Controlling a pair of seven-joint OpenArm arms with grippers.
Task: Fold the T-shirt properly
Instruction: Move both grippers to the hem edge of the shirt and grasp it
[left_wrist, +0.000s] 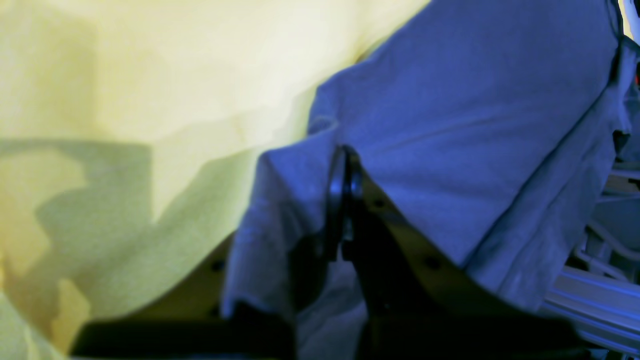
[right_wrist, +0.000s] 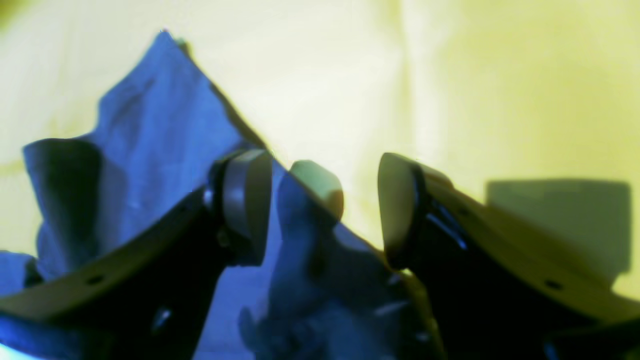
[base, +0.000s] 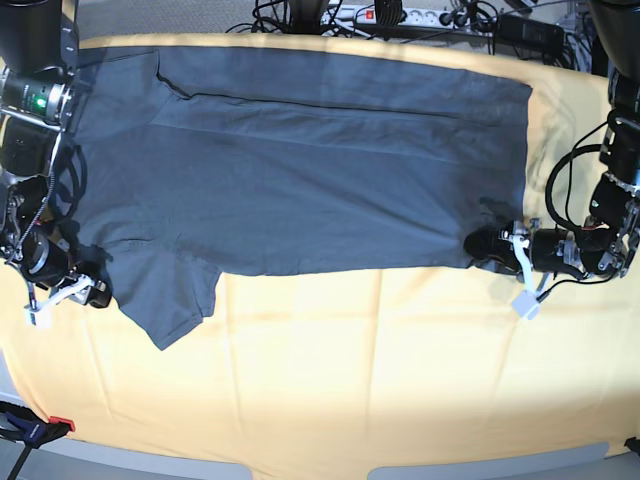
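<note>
T-shirt (base: 300, 180), dark grey, spread across the far half of the yellow cloth (base: 350, 370).
Left gripper (base: 488, 246): jaws pinching the shirt's hem corner. Right gripper (base: 97, 296): jaws spread at the sleeve edge.

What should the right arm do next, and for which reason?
Probably close the right gripper on the sleeve edge of the T-shirt. Its fingers stand apart with a fold of cloth between them, while the left gripper is already shut on the hem corner. With both ends held, the near edge could be lifted off the yellow cloth.
</note>
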